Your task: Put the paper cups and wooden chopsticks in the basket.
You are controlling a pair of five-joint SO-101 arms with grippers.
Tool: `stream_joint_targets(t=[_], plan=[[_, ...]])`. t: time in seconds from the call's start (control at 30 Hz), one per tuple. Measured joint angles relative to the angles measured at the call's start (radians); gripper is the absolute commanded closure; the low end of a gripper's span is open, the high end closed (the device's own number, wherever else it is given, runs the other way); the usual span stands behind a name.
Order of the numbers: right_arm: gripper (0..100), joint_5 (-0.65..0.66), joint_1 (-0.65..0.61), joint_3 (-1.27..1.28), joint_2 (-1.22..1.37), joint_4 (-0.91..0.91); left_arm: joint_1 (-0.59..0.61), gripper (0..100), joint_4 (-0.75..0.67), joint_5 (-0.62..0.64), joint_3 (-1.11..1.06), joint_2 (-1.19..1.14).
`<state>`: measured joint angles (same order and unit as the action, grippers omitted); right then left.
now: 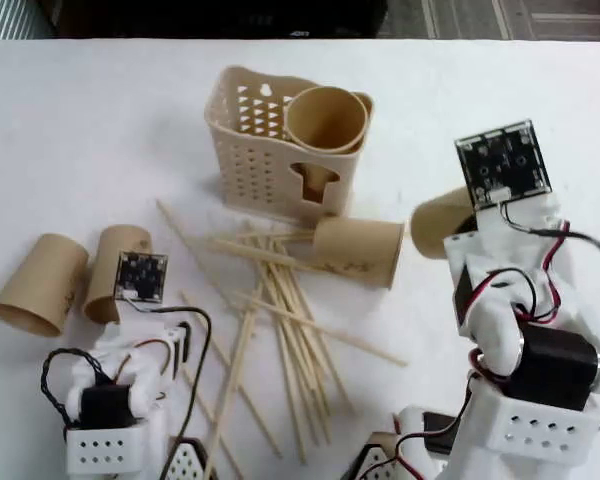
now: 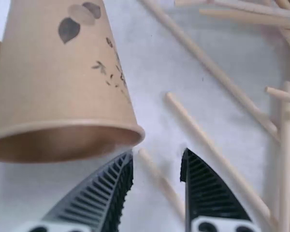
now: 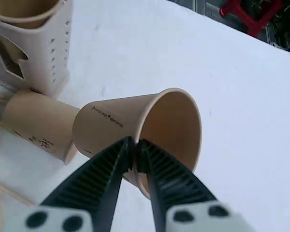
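A cream perforated basket (image 1: 250, 150) stands at the table's far middle with two nested paper cups (image 1: 326, 118) upright in it. My right gripper (image 3: 135, 145) is shut on the rim of a paper cup (image 3: 150, 121), which is on its side to the right of the basket (image 3: 48, 53), seen also as the held cup (image 1: 435, 222). Another cup (image 1: 355, 250) lies in front of the basket. Two cups (image 1: 40, 283) (image 1: 115, 268) lie at the left. My left gripper (image 2: 157, 159) is open beside the nearer left cup (image 2: 63, 82), with a chopstick (image 2: 162, 183) between its fingers. Several wooden chopsticks (image 1: 280, 330) lie scattered mid-table.
Both arm bases (image 1: 110, 430) (image 1: 530, 400) take up the near edge. The table (image 1: 80, 120) is bare white at the far left and far right. Past its far edge is a dark floor with a red object (image 3: 249, 14).
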<state>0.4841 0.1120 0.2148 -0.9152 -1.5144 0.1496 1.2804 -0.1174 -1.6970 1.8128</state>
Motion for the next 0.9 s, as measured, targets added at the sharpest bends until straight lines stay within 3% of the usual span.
stream_joint_targets(t=[0.47, 0.73, 0.9], plan=[[97.8, -0.011, -0.051, -0.477, 0.29, -0.094, 0.0, 83, 0.0, 0.0, 0.0, 0.0], [97.8, -0.011, -0.189, -0.643, 0.408, -0.091, 0.0, 83, 0.0, 0.0, 0.0, 0.0], [97.8, -0.011, -0.269, -0.675, 0.511, 0.032, 0.0, 83, 0.0, 0.0, 0.0, 0.0]])
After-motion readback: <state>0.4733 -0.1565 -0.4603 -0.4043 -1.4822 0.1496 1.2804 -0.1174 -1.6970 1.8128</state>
